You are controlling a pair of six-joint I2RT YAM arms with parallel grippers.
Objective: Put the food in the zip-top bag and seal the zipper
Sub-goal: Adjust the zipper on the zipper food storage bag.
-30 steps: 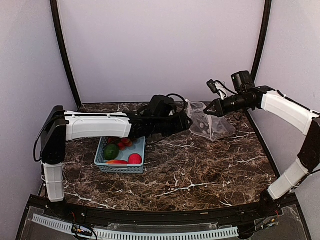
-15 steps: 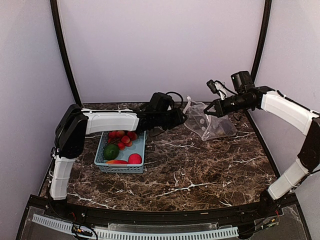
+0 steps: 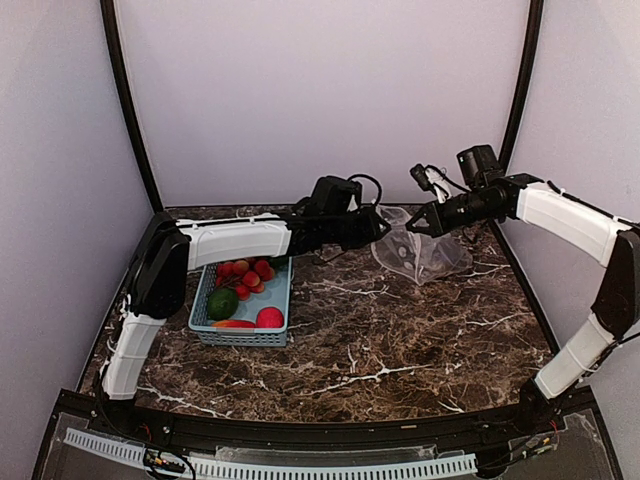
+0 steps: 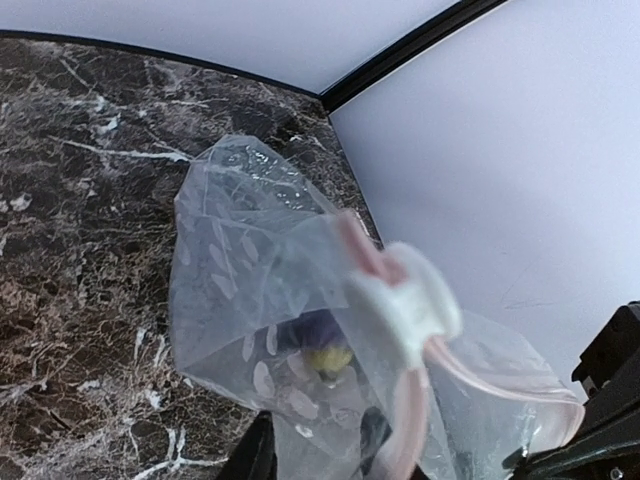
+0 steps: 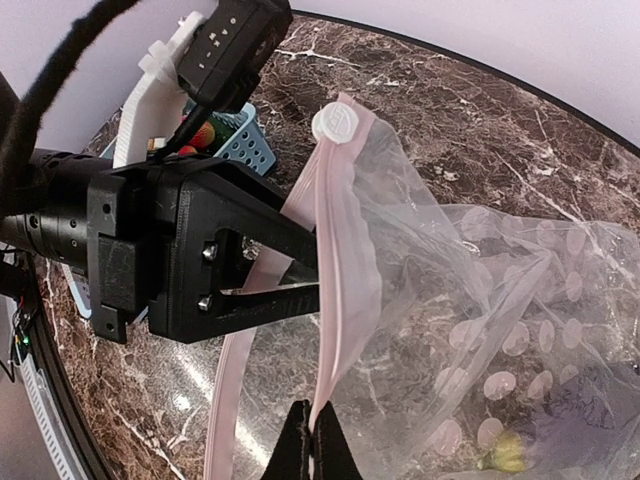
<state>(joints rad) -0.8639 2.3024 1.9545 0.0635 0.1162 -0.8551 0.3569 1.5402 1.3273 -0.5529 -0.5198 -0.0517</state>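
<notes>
The clear spotted zip-top bag [image 3: 425,250] hangs over the table's back right, its mouth held up. My right gripper [image 3: 413,226] [image 5: 313,430] is shut on one pink lip of the zipper [image 5: 335,250], below the white slider [image 5: 335,122] [image 4: 405,295]. My left gripper [image 3: 380,225] [image 5: 318,275] [image 4: 312,455] has its fingers either side of the other lip, a narrow gap still showing. Whether they pinch it is unclear. A dark purple eggplant [image 4: 318,330] lies inside the bag [image 4: 250,260]. Other food stays in the basket: green avocado [image 3: 222,302], red fruits [image 3: 245,275], an orange-red pepper [image 3: 232,324].
The light blue slotted basket [image 3: 205,318] stands at the left of the marble table, under my left forearm. Black frame posts and pale walls close off the back and sides. The two grippers are close together at the bag's mouth.
The left jaws have narrowed around the bag's mouth edge, and that gripper has moved toward the back wall. The right gripper kept its grip and stayed about in place.
</notes>
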